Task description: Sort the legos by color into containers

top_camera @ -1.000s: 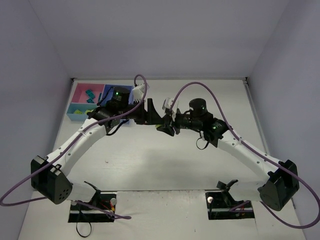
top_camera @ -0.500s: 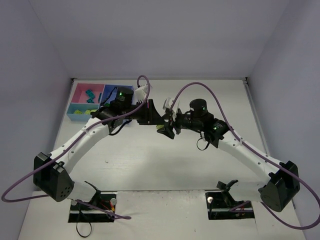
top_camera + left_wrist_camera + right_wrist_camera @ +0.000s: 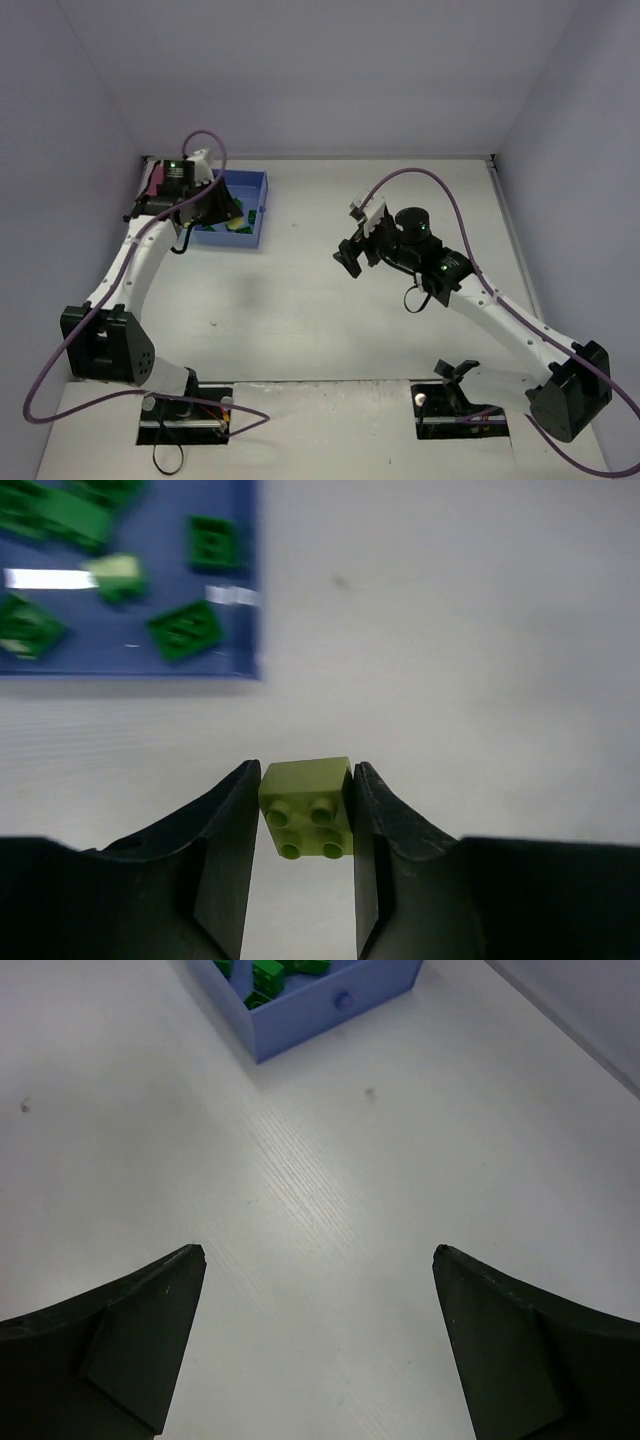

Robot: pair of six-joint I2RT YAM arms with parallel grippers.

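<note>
A yellow-green lego (image 3: 307, 805) sits studs-up between the fingers of my left gripper (image 3: 305, 780), which is shut on it. In the top view the left gripper (image 3: 212, 210) hangs over the containers at the back left. The medium-blue tray (image 3: 100, 630) holds several dark green legos (image 3: 186, 630). The pink tray (image 3: 152, 182) is mostly hidden by the arm, and the light-blue one is out of sight. My right gripper (image 3: 320, 1250) is open and empty over bare table, and the top view shows this gripper (image 3: 350, 255) mid-table.
The blue tray's front wall (image 3: 330, 1005) lies ahead of the right gripper, with green legos (image 3: 268, 972) inside. Grey walls enclose the white table on three sides. Purple cables loop off both arms.
The two grippers met mid-table around the yellow-green lego. The right gripper opened and drew back to the right. The left arm swung left to the trays with the lego.
</note>
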